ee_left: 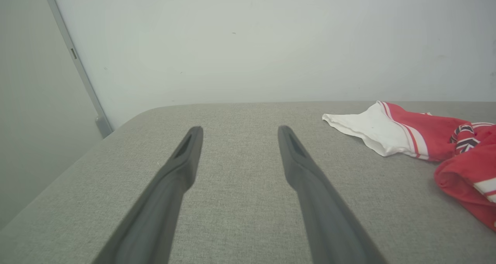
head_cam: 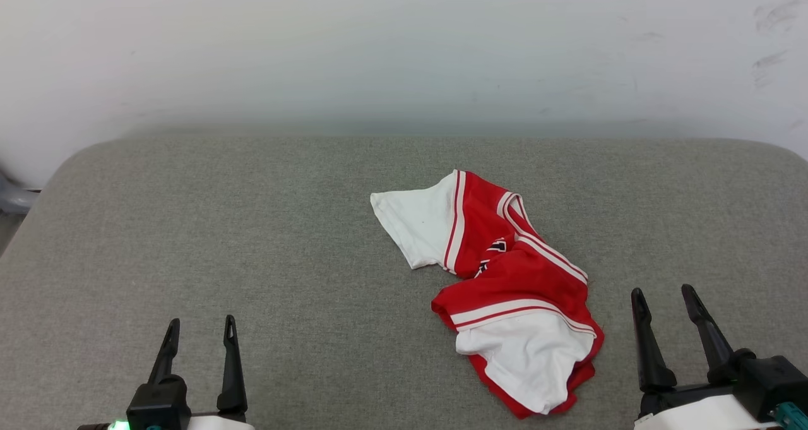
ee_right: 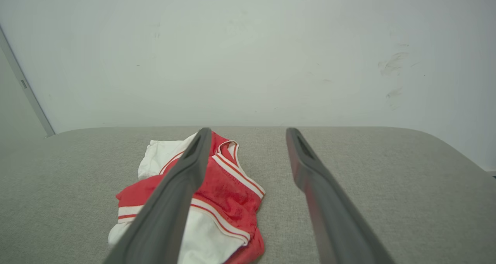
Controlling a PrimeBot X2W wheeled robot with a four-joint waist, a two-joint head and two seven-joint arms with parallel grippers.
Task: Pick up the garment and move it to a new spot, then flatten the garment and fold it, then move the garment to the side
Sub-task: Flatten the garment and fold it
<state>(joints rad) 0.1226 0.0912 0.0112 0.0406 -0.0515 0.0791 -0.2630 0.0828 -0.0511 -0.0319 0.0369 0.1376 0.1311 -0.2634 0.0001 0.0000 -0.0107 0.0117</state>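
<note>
Far left corner: past it, in your left wrist view, a thin grey strip (ee_left: 77, 66) runs up the pale wall (head_cam: 379, 51).
Left gripper: you see the left gripper (head_cam: 202, 320) over the near edge of the surface, toward its left corner, fingers spread wide with nothing between them. Your left wrist view shows the same gap (ee_left: 240, 128), with only grey cloth under it.
Surface: a grey woven pad (head_cam: 252, 240) with rounded far corners, bare under your left gripper (ee_left: 240, 202) and to the right of your right one (ee_right: 387, 171).
Shirt: the red shirt (head_cam: 524, 278) lies crumpled right of the middle of the surface, running from close to the far edge down to the near edge. It is well apart from your left gripper (ee_left: 407, 130).
Far sleeve: one white sleeve (head_cam: 420, 225) is spread flat at the shirt's far left end, pointing toward the middle of the surface.
Collar: the red-and-white striped collar (head_cam: 514, 206) is near the shirt's far end.
Print: a bit of black lettering (head_cam: 495, 248) peeks from a fold — too little for you to read.
Near sleeve: a second white patch (head_cam: 530, 354) sits bunched at the near end, red cloth under it.
Right gripper: your right gripper (head_cam: 663, 289) is near the near right corner, just right of the shirt and not touching it, fingers apart and holding nothing. In its wrist view (ee_right: 248, 130) the shirt (ee_right: 228, 186) lies partly behind the left finger.
</note>
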